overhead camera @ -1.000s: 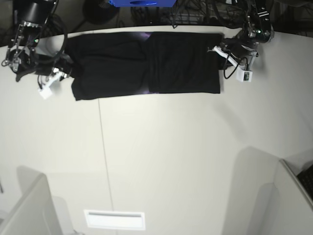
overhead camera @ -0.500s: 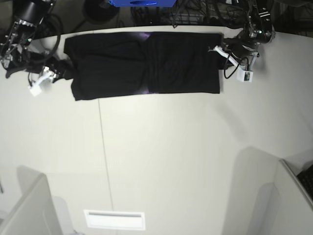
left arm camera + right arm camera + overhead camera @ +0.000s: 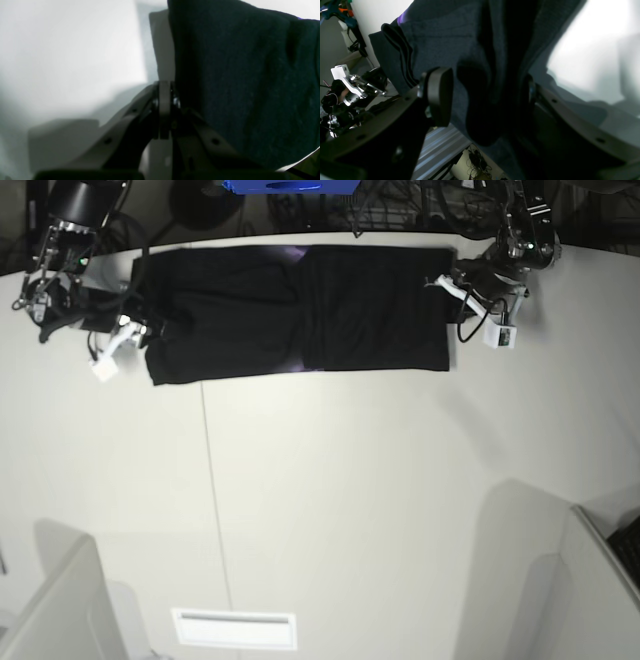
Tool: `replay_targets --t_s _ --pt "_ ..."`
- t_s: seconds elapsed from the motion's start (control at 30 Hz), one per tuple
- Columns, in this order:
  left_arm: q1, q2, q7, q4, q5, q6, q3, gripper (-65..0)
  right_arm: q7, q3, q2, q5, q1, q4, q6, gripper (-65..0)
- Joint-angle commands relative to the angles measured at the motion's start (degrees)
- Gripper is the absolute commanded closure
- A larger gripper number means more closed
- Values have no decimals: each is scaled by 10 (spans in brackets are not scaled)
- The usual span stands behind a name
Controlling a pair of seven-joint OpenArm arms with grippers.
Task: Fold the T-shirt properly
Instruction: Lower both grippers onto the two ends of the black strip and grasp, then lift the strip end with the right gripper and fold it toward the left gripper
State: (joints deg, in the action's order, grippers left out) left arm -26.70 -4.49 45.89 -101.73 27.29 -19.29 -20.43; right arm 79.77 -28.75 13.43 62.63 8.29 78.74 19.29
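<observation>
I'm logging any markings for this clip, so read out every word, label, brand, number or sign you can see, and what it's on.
None can be read.
T-shirt: plain black cloth, no print or label showing.
Left gripper and right gripper: no legible markings in any view.
Blue object at the base view's top edge: no text can be made out.

Left wrist view: the T-shirt [image 3: 250, 82] is cut off at the top and right edges. The left gripper [image 3: 163, 75] fingertips are blurred; contact with cloth cannot be determined.

Right wrist view: the right gripper [image 3: 485, 95] far finger is hidden behind cloth.
</observation>
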Motion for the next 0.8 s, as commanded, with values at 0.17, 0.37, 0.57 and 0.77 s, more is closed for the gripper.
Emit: replay_targets --t_s 0.17,0.37,0.57,0.77 --pt "-3 -1 9 -2 -5 4 24 0 0 0 12 2 -17 8 -1 -2" --pt "20 16 7 19 -5 5 69 0 -1 -1 17 -94 -67 7 -36 0" --pt "70 41 8 64 -6 5 77 0 -1 -1 17 -175 -106 12 -36 0" --pt "81 49 9 61 -6 11 119 0 -1 -1 16 -185 -92 90 -38 0"
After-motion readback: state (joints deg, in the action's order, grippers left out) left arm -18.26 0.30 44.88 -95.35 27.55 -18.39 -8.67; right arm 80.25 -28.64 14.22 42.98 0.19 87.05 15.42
